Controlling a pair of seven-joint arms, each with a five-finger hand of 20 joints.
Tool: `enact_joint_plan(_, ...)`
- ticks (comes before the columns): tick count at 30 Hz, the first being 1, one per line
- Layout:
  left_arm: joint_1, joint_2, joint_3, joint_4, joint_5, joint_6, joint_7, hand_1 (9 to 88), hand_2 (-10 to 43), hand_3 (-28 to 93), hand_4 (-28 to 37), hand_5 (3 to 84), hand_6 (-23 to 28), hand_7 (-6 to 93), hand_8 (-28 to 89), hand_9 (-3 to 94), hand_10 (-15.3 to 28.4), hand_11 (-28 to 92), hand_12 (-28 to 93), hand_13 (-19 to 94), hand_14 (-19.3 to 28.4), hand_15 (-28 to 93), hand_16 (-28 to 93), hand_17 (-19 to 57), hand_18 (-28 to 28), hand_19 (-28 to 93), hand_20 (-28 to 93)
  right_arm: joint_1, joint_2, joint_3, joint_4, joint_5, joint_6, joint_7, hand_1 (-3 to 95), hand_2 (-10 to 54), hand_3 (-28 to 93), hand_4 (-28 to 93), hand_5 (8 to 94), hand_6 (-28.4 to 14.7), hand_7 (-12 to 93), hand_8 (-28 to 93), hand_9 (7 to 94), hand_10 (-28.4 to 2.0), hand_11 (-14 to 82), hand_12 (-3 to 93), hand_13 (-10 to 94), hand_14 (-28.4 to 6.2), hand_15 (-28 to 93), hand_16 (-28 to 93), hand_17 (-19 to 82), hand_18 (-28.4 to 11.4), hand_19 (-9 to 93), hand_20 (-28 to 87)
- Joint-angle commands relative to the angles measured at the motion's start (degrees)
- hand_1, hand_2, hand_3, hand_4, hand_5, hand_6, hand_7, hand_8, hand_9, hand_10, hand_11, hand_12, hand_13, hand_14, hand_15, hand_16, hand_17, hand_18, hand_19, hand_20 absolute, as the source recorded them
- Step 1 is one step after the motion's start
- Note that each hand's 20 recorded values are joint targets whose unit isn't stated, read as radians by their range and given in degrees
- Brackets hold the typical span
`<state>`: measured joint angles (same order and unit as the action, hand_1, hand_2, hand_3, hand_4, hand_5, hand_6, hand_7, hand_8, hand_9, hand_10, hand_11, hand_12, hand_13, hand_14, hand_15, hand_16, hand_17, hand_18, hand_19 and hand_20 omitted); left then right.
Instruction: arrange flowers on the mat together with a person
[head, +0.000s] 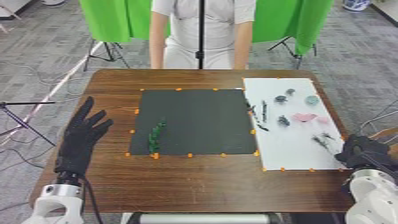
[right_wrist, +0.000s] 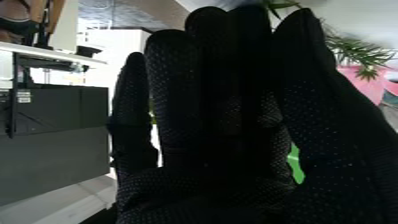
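In the head view, the brown wood-grained counter (head: 209, 187) carries a flat, matt dark mat (head: 195, 125), left of its middle. A slim green sprig (head: 155, 136) lies on the mat's left part, towards the near edge; its long axis runs near to far, the far end leaning slightly right. Small orange marks (head: 155, 156) dot the mat's rim. Along the counter's right edge lies a smooth white sheet (head: 277, 140) with two thin dark stems (head: 264, 111) running near to far on its left side, rounded grey-blue flowers (head: 283, 120), a pale teal flower (head: 312, 100), soft pink flowers (head: 304, 117) and, nearer, wispy dark twigs (head: 322, 143) slanting towards the near right corner. The left robot hand (head: 78, 140) is open at the counter's left side, fingers straight and pointing to the far edge. The right robot hand (head: 364, 151) is at the right edge, beside the sheet's near corner.

In the right wrist view, the right robot hand (right_wrist: 209, 185) is partly closed, its long fingers bent in dotted black fabric. Beyond it are spiky, narrow green leaves (right_wrist: 355, 51) and a smooth pink shape (right_wrist: 362, 84), partly hidden.
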<state>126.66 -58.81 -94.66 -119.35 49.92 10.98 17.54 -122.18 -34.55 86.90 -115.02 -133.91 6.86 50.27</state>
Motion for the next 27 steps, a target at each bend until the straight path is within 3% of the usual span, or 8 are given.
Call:
enact_joint_plan(1,1.51,-0.23,-0.74,-0.62,-0.03,-0.03,-0.75,21.9,3.8,76,-28.2,22.8,-3.7,12.5,-10,28.7,12.5,10,12,24,19.2,23,0,-10.2,26.7,48,0,-0.28,1.40,1.83,-3.38,-2.16,4.12,0.78,53.8,-7.8,58,-26,82.4,4.8,20,0,81.1,-7.6,30.1,27.1,68,-4.9,65,19,24,-19.6,69,35)
enact_joint_plan(7,2.43,0.43,-1.36,-1.08,-0.25,0.59,-0.34,22.0,3.8,76,-28.2,22.8,-3.6,12.6,-10,28.7,12.5,10,12,24,19.3,24,0,-10.1,26.6,48,0,5.83,2.04,1.66,-10.28,2.08,6.60,-0.08,52.8,-8.7,60,-26,82.8,4.8,20,1,82.2,-8.2,32.9,27.1,69,-5.8,65,20,25,-19.5,70,35)
enact_joint_plan(12,2.89,1.26,-1.83,-1.27,-0.49,1.33,0.01,22.1,3.8,76,-28.2,22.7,-3.5,12.8,-10,28.6,12.3,10,12,24,19.3,24,-1,-10.1,26.7,48,0,21.34,0.58,-8.61,-13.23,6.93,4.76,-2.20,53.0,-9.1,61,-24,83.8,3.9,20,2,82.9,-9.1,34.0,26.6,70,-6.7,66,20,25,-19.8,71,35)
enact_joint_plan(19,2.99,1.46,-2.21,-1.71,-0.49,1.85,0.07,22.2,4.0,76,-28.1,22.7,-3.5,12.8,-10,28.7,12.5,10,12,24,19.2,24,-1,-10.1,26.6,48,0,46.08,-9.34,-33.58,-7.91,8.05,-0.10,-3.01,53.2,-9.4,60,-22,84.8,3.3,20,5,83.9,-10.2,39.6,23.9,71,-8.1,69,21,26,-20.4,74,34)
enact_joint_plan(27,1.61,1.23,-1.34,-1.56,-0.13,1.39,-0.36,22.3,3.9,77,-28.0,22.7,-3.3,12.7,-10,28.6,12.4,10,12,24,19.3,24,-1,-10.1,26.6,48,0,54.35,-19.38,-47.41,-0.46,8.41,-5.95,-1.35,53.3,-9.0,59,-20,85.5,2.6,20,6,84.0,-10.6,41.6,23.8,71,-8.8,71,21,26,-21.0,75,34)
